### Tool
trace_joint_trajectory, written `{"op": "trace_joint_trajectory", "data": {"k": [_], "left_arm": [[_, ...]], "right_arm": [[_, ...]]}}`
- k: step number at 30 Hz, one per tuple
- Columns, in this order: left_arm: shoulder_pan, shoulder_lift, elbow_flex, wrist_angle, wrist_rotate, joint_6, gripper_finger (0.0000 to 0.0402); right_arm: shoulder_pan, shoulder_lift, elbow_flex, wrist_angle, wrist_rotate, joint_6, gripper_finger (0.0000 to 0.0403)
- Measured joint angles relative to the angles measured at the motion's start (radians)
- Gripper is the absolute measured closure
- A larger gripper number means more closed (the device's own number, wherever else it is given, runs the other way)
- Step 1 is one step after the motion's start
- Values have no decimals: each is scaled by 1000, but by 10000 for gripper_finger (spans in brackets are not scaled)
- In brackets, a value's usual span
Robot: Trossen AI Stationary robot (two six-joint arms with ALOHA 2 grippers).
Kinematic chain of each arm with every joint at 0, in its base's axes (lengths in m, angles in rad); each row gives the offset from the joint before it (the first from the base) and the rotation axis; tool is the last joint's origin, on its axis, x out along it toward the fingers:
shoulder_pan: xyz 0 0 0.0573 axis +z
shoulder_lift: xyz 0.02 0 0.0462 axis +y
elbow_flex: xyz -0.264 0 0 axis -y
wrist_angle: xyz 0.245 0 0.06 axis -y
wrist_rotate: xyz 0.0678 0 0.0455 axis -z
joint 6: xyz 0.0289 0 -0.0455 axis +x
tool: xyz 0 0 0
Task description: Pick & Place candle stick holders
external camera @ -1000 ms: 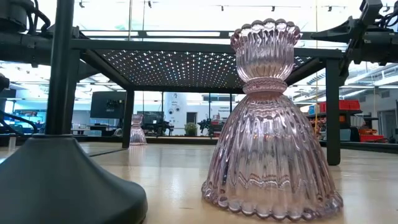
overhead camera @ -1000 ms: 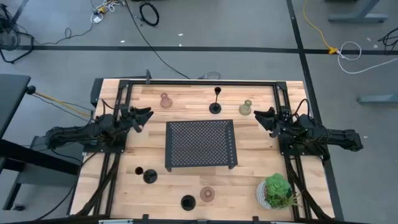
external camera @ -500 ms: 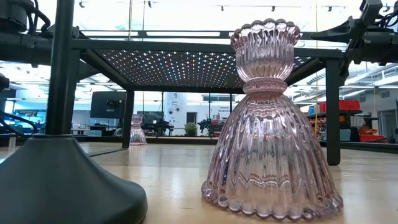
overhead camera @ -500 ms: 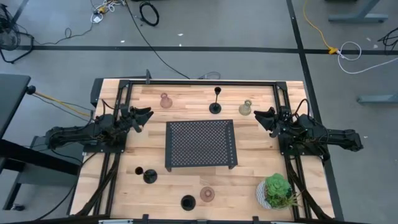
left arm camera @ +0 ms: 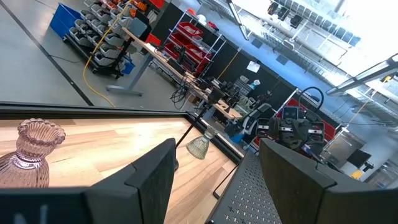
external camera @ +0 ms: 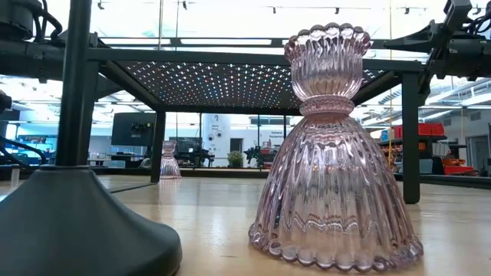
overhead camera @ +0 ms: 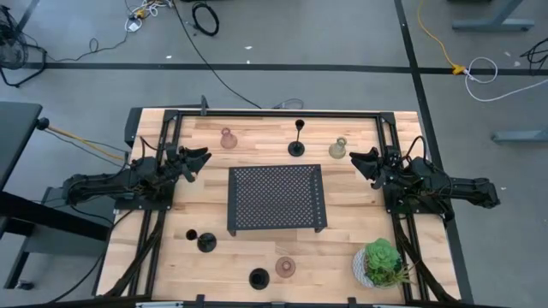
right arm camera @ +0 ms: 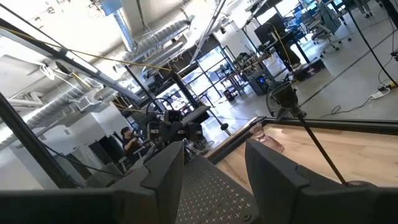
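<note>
Holders (overhead camera: pixel 285 267): 3 black with disc bases, 3 ribbed glass.

You see two matte black arms, the left end effector (overhead camera: pixel 199 159) and right end effector (overhead camera: pixel 361 160) each ending in two flat, blunt dark fingers (left arm camera: pixel 149 180), with dark cabling along the joints.

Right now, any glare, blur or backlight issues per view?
High view: even light, sharp, soft shadows under the black perforated tray. Low view: bright backlit room; the pink glass holder is sharp, while the black holder's base looms as a dark, featureless mass. Left wrist view: the near fingers are soft. Right wrist view: blown-out ceiling lights.
</note>
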Motion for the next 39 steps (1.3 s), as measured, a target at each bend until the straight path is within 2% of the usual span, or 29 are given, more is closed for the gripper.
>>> {"op": "trace_joint_trajectory", "data": {"k": [24, 35, 37, 39], "left_arm": [[0, 0, 0, 0, -4, 1, 168], [0, 0, 0, 0, -59, 0, 168], [0, 0, 0, 0, -76, 0, 168], [0, 0, 0, 1, -89, 0, 168]], "right_arm": [[-2, 0, 0, 1, 10, -33, 231], [-2, 0, 0, 101, 21, 81, 231], [-2, 0, 0, 103, 62, 99, 231], [-2, 0, 0, 114, 158, 81, 231]]}}
